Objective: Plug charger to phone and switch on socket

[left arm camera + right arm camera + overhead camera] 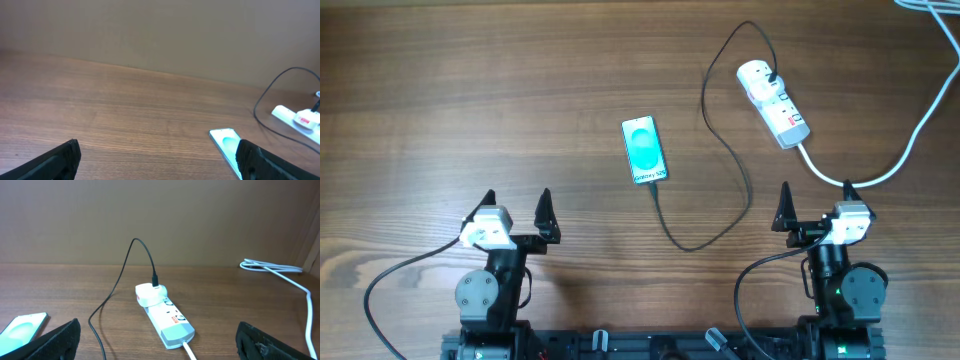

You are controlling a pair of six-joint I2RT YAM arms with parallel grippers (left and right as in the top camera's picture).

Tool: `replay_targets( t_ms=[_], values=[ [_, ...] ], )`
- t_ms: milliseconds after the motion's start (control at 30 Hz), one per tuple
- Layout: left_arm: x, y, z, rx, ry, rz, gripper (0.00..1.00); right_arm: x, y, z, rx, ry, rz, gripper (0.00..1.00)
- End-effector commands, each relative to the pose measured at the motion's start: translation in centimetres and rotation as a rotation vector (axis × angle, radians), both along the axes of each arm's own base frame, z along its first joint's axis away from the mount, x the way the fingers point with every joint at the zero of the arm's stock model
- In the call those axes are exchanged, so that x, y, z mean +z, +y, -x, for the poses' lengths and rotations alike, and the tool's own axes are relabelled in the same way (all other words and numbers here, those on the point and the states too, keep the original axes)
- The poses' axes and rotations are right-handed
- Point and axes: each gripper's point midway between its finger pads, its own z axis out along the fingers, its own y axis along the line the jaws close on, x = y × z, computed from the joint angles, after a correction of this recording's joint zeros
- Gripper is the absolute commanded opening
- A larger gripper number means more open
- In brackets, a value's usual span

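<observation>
The phone [643,150], teal screen up, lies flat at the table's middle; it also shows in the left wrist view [226,141] and the right wrist view [22,330]. The charger, a thin black cable [735,165], loops from a white adapter [150,294] in the socket [772,100] down to the phone's near short edge; I cannot tell if its plug is seated. The socket is a white strip with red marks [167,317]. My left gripper [515,205] is open and empty, near-left of the phone. My right gripper [817,200] is open and empty, below the socket.
The socket's thick white cord [910,150] runs from its near end past my right gripper and off the top right; it also shows in the right wrist view [275,269]. Bare wooden table [470,100] spans the left half. Both arm bases sit at the near edge.
</observation>
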Motion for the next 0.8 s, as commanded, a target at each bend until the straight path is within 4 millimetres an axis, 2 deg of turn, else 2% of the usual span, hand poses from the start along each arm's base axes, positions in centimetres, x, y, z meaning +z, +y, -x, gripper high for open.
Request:
replay_targets(
  t_ms=[0,367,767],
  values=[
    [-0.22,0.22,0.03,0.004,-0.001,-0.075,1.00,0.09,-0.22,0.02,-0.010,-0.006,0.012,1.00],
    [-0.24,0.42,0.02,0.010,-0.004,-0.154,1.00,0.09,-0.17,0.02,-0.008,-0.006,0.012,1.00],
    [-0.24,0.74,0.01,0.028,-0.003,-0.158,1.00,0.09,-0.17,0.02,-0.008,-0.006,0.012,1.00]
  ],
)
